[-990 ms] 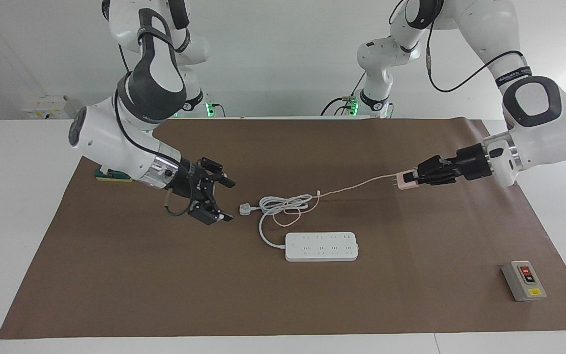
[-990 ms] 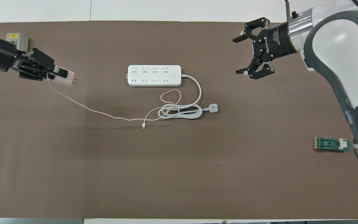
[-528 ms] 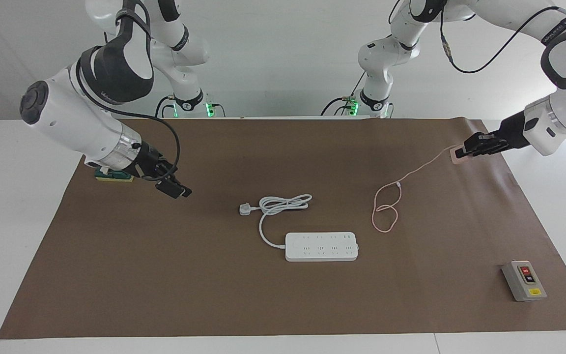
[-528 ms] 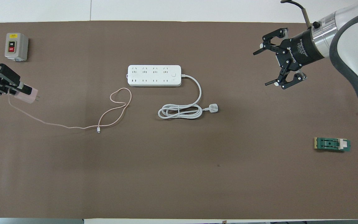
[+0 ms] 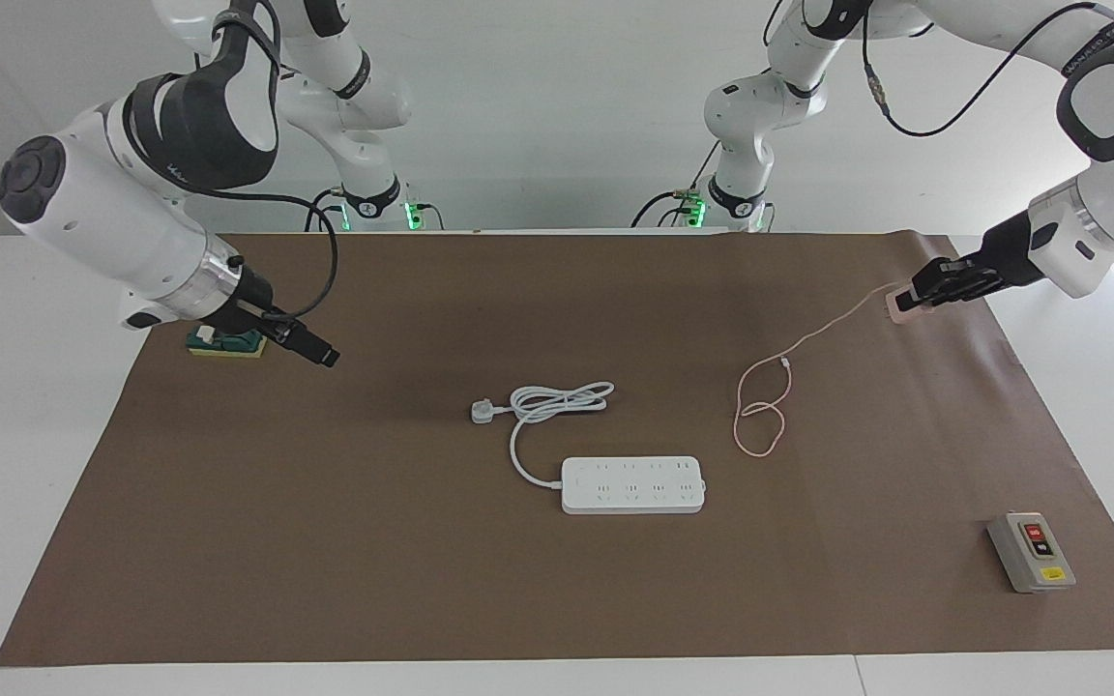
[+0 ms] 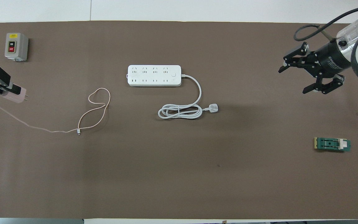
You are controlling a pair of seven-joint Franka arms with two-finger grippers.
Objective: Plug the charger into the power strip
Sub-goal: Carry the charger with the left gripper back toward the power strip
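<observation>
**Q:** Where is the charger?

**A:** In the left gripper (image 5: 917,296), whose fingers pinch the pink cube (image 6: 15,96) over the left arm's end of the brown mat (image 5: 557,599). Its prongs point toward the middle of the table. Its thin pink cable (image 6: 82,116) trails down to the mat and ends in a loose loop, with the small connector lying at the end of the slack.

**Q:** And the strip?

**A:** The strip (image 5: 632,484) lies flat near the middle of the mat, sockets up, well apart from the charger. Its thick white cord (image 6: 185,107) curls nearer to the robots into a bundled coil that ends in a white three-pin plug (image 5: 483,411).

**Q:** What is the right arm doing?

**A:** The right gripper (image 6: 308,76) hangs over the right arm's end of the mat, fingers spread wide and holding nothing.

**Q:** Anything else on the table?

**A:** A grey box (image 5: 1031,552) with red and black buttons sits at the left arm's end, farther from the robots than the strip. A small green block (image 6: 332,144) rests at the right arm's end, nearer to the robots than the strip.
</observation>
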